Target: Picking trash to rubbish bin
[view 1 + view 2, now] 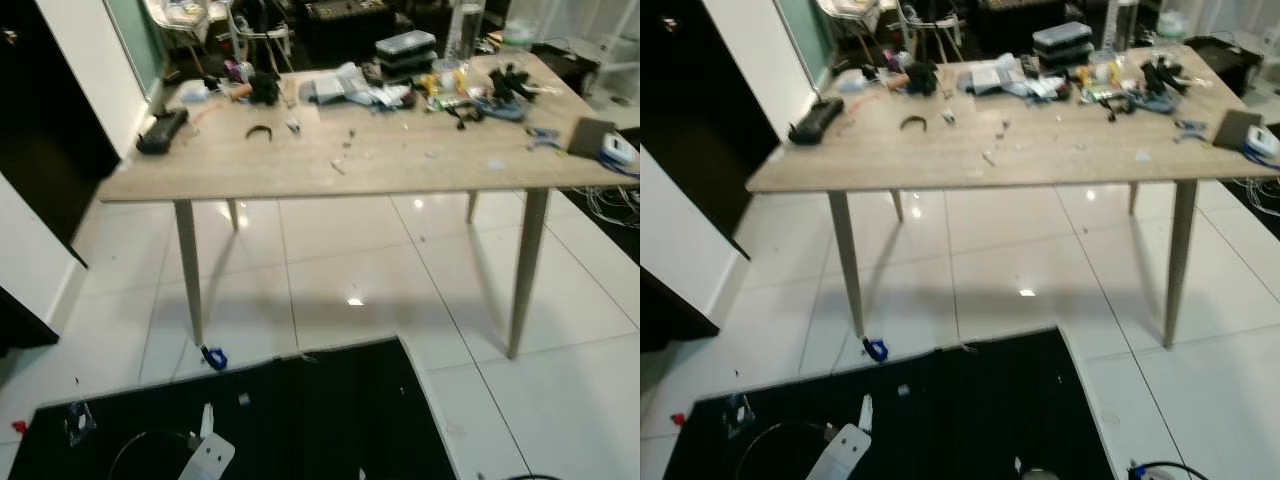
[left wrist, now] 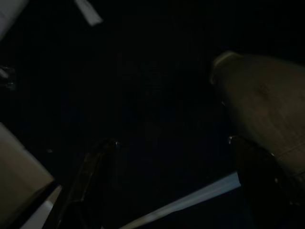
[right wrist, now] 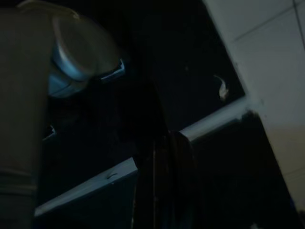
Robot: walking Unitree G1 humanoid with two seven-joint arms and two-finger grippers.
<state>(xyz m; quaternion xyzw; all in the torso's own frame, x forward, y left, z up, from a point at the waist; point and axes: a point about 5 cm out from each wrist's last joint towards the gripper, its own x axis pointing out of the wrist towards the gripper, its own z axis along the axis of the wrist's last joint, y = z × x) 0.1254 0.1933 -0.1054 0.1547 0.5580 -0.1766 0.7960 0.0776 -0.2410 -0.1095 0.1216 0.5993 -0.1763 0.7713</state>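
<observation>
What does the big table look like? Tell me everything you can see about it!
The table has a long, flat top that looks like pale wood, standing level on thin legs that slant outward and look the same pale colour. It stands on shiny white floor tiles, and its near legs come down beside a black mat. Its far half is crowded with clutter, among it a black curved band and a stack of dark cases. The near half is mostly bare, with a few small scraps.

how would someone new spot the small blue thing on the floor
Start at the wooden table and follow its front left leg down to the white tiles. The small blue thing lies right at that leg's foot, by the edge of the black mat; nothing else there is bright blue.
</observation>
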